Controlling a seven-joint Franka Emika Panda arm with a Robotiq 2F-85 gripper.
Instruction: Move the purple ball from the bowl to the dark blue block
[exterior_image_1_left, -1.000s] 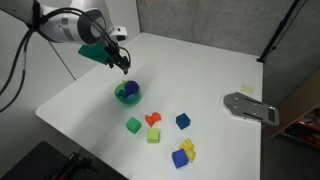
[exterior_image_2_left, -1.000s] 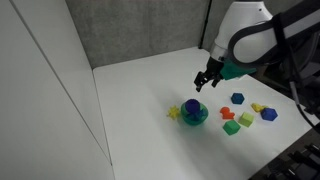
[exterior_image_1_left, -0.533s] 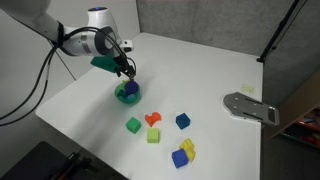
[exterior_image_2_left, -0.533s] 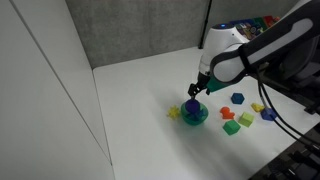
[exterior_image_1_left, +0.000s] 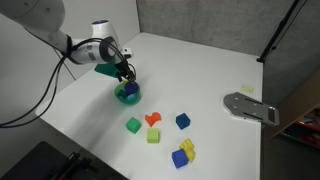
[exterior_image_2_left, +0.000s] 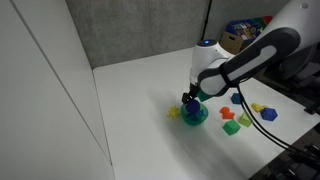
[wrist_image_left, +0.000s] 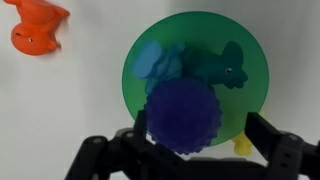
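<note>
Pincer (exterior_image_1_left: 128, 81) low over the bowl (exterior_image_1_left: 128, 97) on the counter (exterior_image_1_left: 205, 65), fingers apart. Wrist view settles it: purple ball (wrist_image_left: 185, 115) sits in the bowl, squarely between the 2 fingers, not gripped as far as I can see. Exterior views give me the ball too, and they show the dark blue block (exterior_image_1_left: 182, 121), well apart, beyond the red piece (exterior_image_1_left: 152, 119).

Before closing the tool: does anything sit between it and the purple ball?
Nothing visible does. In the wrist view the purple ball lies uncovered in the bowl, with the open tool straddling it; a blue toy and a teal toy lie beside it.
</note>
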